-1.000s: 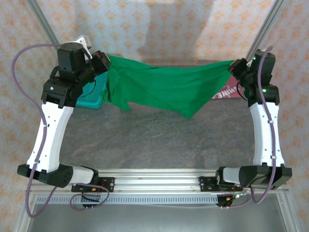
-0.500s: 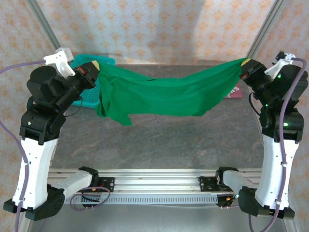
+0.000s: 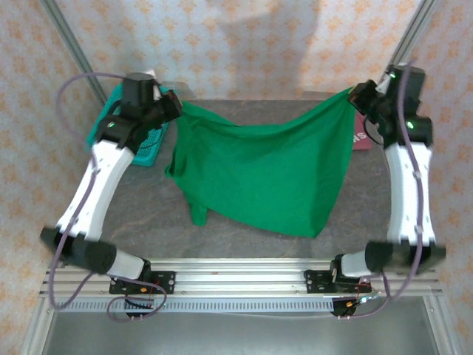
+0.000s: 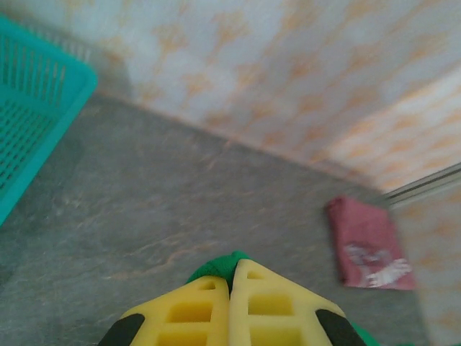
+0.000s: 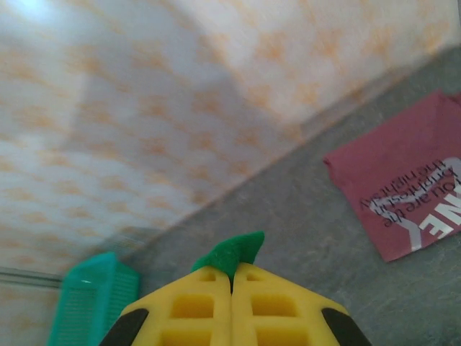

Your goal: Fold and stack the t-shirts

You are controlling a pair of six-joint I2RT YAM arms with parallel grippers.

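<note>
The green t-shirt (image 3: 266, 174) hangs spread between my two grippers, its lower part draped toward the table's near side. My left gripper (image 3: 171, 103) is shut on one top corner, and a tuft of green cloth (image 4: 220, 267) pokes out between the yellow fingers (image 4: 194, 303). My right gripper (image 3: 356, 96) is shut on the other top corner, where a green tip (image 5: 234, 252) sticks out past its fingers (image 5: 270, 303). The folded maroon t-shirt (image 5: 403, 191) with white lettering lies flat at the far right of the table (image 3: 222, 222), also visible as a maroon patch (image 4: 367, 245).
A teal mesh basket (image 3: 137, 140) sits at the far left of the table, partly under the left arm; its rim (image 4: 43, 122) and corner (image 5: 90, 303) appear in the wrist views. A patterned wall (image 3: 244, 44) closes the back. Metal frame posts stand at both far corners.
The left gripper moved lower and the green t-shirt, earlier stretched in a narrow band, now hangs open and wide with its hem reaching the near side.
</note>
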